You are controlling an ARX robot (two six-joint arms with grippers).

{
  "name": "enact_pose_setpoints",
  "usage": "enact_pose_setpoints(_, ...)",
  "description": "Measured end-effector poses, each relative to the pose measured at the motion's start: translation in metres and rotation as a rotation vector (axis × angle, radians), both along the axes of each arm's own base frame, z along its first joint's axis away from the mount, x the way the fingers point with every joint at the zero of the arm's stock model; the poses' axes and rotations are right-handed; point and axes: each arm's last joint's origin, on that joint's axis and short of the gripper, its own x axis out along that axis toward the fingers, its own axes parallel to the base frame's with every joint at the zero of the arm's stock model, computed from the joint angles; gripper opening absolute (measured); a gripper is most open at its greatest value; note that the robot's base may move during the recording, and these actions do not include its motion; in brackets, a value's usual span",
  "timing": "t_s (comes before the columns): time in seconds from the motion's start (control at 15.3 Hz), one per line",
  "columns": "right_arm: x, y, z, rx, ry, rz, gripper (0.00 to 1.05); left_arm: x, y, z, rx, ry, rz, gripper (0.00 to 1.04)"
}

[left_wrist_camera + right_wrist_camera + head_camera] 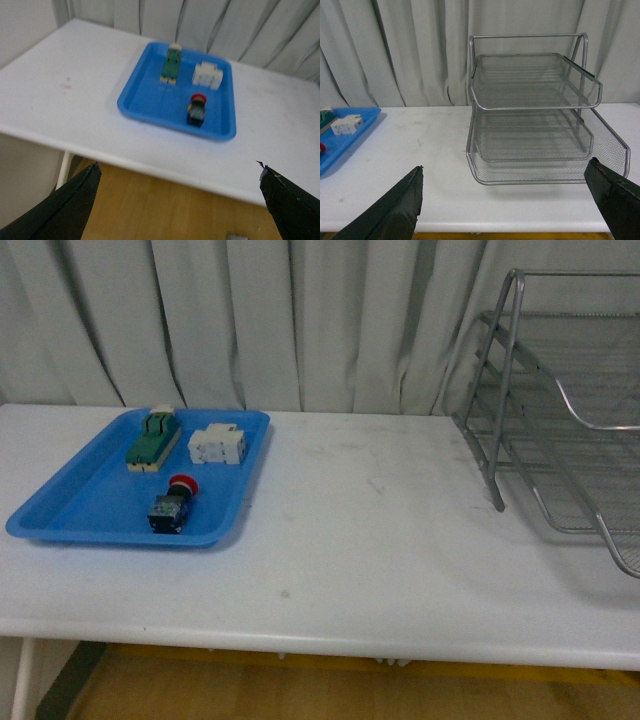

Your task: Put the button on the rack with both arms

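None of the task is done yet. The button [172,503] lies in the blue tray [70,512] at the tabletop's left end, near the tray's front edge. The rack [560,410] stands well apart at the right end. My left gripper [178,172] and right gripper [506,167] are both spread wide and empty, short of the tabletop's front edge. Picking up, carrying and placing all remain. The button lies on its side, its long axis running front to back, with the red cap toward the tabletop's back edge.

Shiny silver metal-mesh rack [535,80]. Smooth blue plastic tray [90,502], matt white table [380,540]. Pleated pale cloth curtain [300,320].
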Motion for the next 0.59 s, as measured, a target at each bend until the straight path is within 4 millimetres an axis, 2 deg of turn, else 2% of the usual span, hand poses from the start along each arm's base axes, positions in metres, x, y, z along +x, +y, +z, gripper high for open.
enact_pose_setpoints(0.13, 0.0, 0.0, 0.0, 0.0, -0.001, 0.0, 0.98, 0.043, 0.003, 0.028, -0.037, -0.078, -0.053, 0.98)
enact_pose_setpoints(0.26, 0.0, 0.0, 0.0, 0.0, -0.002, 0.0, 0.98, 0.108, -0.001, 0.041, -0.052, -0.047, -0.119, 0.98)
enact_pose_setpoints(0.33, 0.0, 0.0, 0.0, 0.0, -0.001, 0.0, 0.98, 0.146, -0.009, 0.039, -0.039, 0.026, -0.142, 0.98)
enact_pose_setpoints(0.46, 0.0, 0.0, 0.0, 0.0, -0.002, 0.0, 0.98, 0.205, -0.024, 0.023, -0.027, 0.158, -0.193, 0.98)
enact_pose_setpoints(0.59, 0.0, 0.0, 0.0, 0.0, -0.001, 0.0, 0.98, 0.247, -0.038, 0.0, -0.006, 0.263, -0.23, 0.98)
